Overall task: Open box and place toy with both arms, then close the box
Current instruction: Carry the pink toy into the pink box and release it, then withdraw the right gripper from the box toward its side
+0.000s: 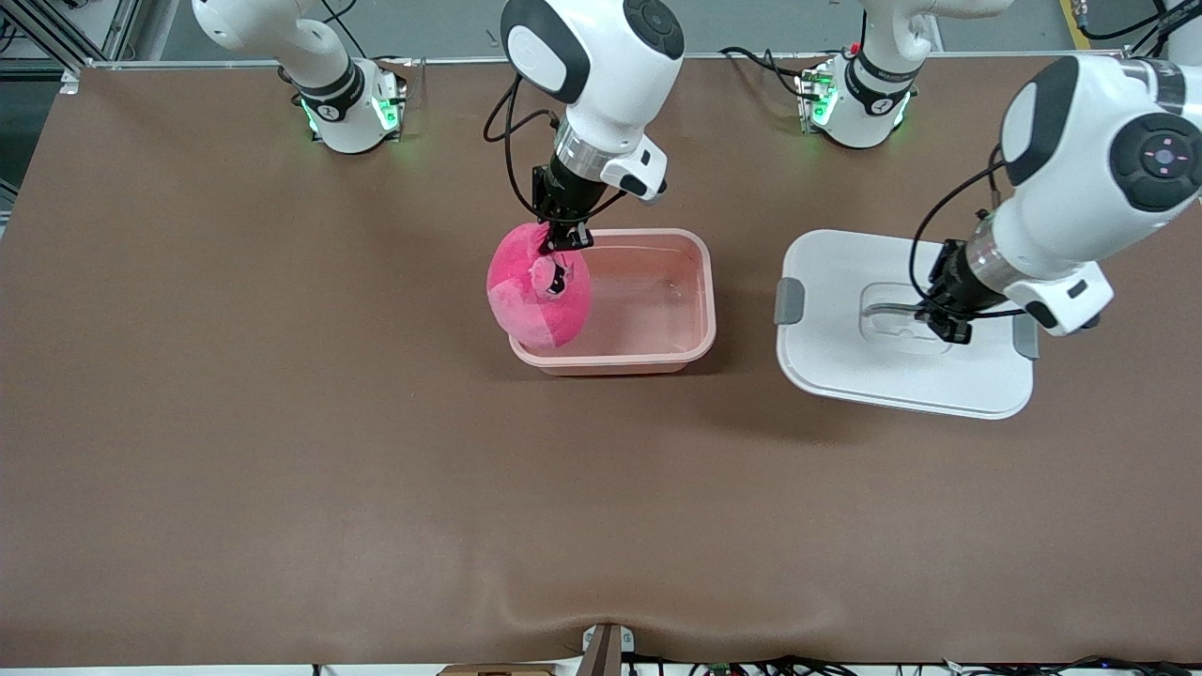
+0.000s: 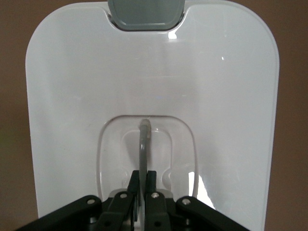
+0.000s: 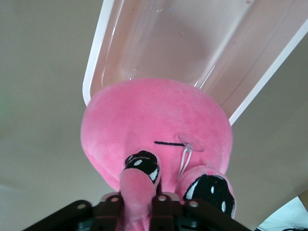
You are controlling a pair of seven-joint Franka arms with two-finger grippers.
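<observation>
- Near the middle of the front view, a little above centre, the open box [image 1: 657, 310] sits on the brown table [image 1: 282, 422]; it is a translucent pink tub with rounded corners and nothing lying on its floor.
- Over the box's end toward the right arm's end of the table hangs the toy [image 1: 538, 299], a round bright pink plush; it overlaps the tub's rim there, partly over the inside and partly over the table.
- In the right wrist view the toy [image 3: 159, 125] shows black-and-white half-lidded eyes, a thin black stitched line and a small tag on a white string, with the tub's rim [image 3: 96, 62] just under it.
- From the upper middle of the front view the right gripper [image 1: 561, 246] comes down at a slant onto the top of the toy; its fingers [image 3: 115, 211] are pinched on a protruding pink part of the plush next to one eye, with only that fold between them.
- At centre-right of the front view the white lid [image 1: 845, 347] is held up above the table, well apart from the box and toward the left arm's end, with a grey clip [image 1: 789, 300] on each short side.
- Down in the lid's recessed middle sits the left gripper [image 1: 944, 319], its fingers [image 2: 133, 185] shut tight on the thin grey handle [image 2: 143, 144], which stands up out of the recess.
- Along the top edge of the front view stand both arm bases [image 1: 352, 108], each lit with green lamps.
</observation>
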